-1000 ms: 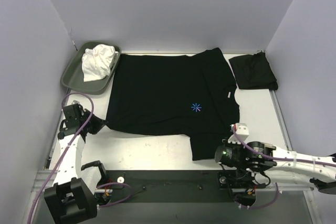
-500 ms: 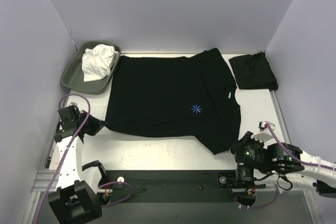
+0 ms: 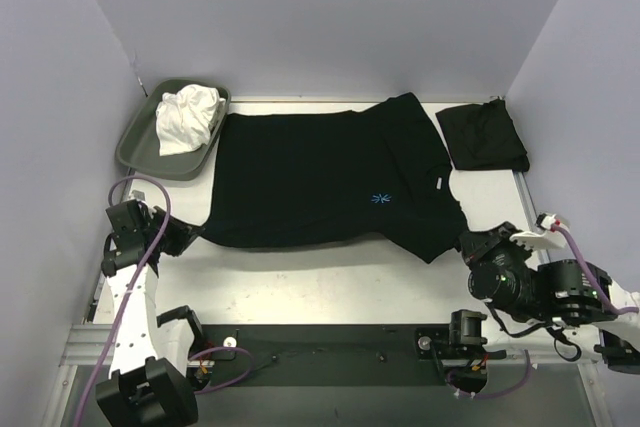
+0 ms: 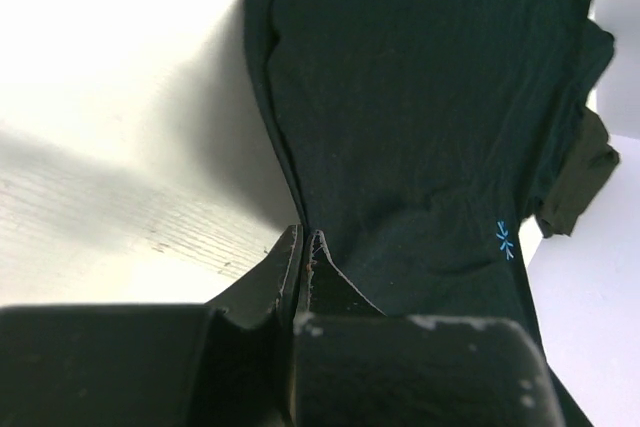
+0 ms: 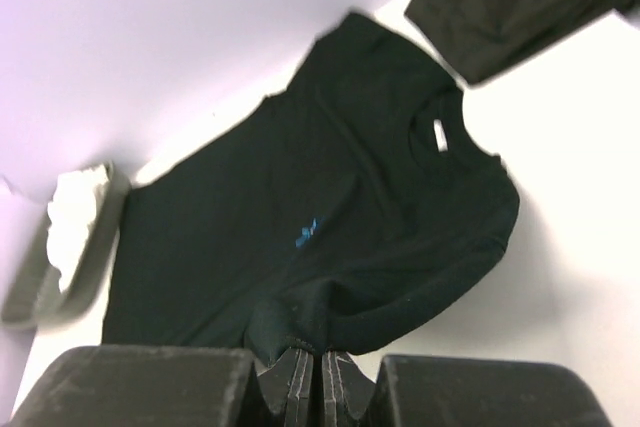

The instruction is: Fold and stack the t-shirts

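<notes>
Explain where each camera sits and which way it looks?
Top external: high behind the bases, looking down on table, spread t-shirt, folded t-shirt, tray; left arm, right arm show.
Left wrist: on the left arm, looking along the left gripper pinching the spread t-shirt's edge.
Right wrist: likewise, along the right gripper pinching the same shirt.
All share the blue mark.

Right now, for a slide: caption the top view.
Left fingers and right fingers pinch the spread black t-shirt; folded t-shirt beyond.
</notes>
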`<state>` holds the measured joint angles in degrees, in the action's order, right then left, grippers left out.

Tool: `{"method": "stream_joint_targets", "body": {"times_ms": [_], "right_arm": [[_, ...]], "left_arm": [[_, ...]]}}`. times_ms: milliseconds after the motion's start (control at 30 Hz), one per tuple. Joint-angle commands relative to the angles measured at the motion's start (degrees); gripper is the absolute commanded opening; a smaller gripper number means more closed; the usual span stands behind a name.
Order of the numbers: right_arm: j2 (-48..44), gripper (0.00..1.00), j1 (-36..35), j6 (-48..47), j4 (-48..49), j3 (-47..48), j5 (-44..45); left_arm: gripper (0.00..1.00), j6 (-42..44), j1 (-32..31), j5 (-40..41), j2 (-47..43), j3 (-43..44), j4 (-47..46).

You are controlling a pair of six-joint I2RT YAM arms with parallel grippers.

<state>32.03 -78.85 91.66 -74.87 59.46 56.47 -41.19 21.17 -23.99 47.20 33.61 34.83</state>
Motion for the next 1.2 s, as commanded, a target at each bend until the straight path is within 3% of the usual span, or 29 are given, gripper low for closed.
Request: {"method": "stream_joint_targets", "body": {"times_ms": [0,233,433,533,700,833,933,1167], "right_arm": [[-1.4,0.0,-0.3,-3.0,-8.9,0.8,10.1],[-2.2,0.0,-0.3,-25.0,14.6,-6.5,13.7],[7.9,0.0,0.2,-44.5,35.1,-7.6,10.2],[14.9,0.0,4.0,-51.1,44.0,-7.5,3.8],[24.3,0.0,16.4,-57.0,57.9,-9.3,-7.6],[25.5,0.0,26.4,-57.5,60.1,-10.4,-14.0],[20.9,0.0,34.3,-58.1,60.2,-13.9,-16.3],[3.8,0.0,41.9,-59.0,50.8,-18.8,-19.0]], "left_arm": [[0.0,-1.4,0.5,-3.9,-2.9,2.8,-0.7],[0.0,-0.7,-1.7,-6.1,-4.7,4.1,-2.3],[0.0,0.3,-4.8,-2.9,-4.5,5.9,-1.5],[0.0,-0.2,-5.8,-2.4,-4.4,5.3,-2.4],[0.0,-0.6,-8.0,-0.9,-2.8,4.5,-4.1],[0.0,-0.5,-9.4,0.4,-0.6,4.5,-6.1],[0.0,-0.6,-9.9,1.4,1.3,4.2,-8.0],[0.0,-0.6,-10.7,3.4,5.4,3.0,-11.9]]}}
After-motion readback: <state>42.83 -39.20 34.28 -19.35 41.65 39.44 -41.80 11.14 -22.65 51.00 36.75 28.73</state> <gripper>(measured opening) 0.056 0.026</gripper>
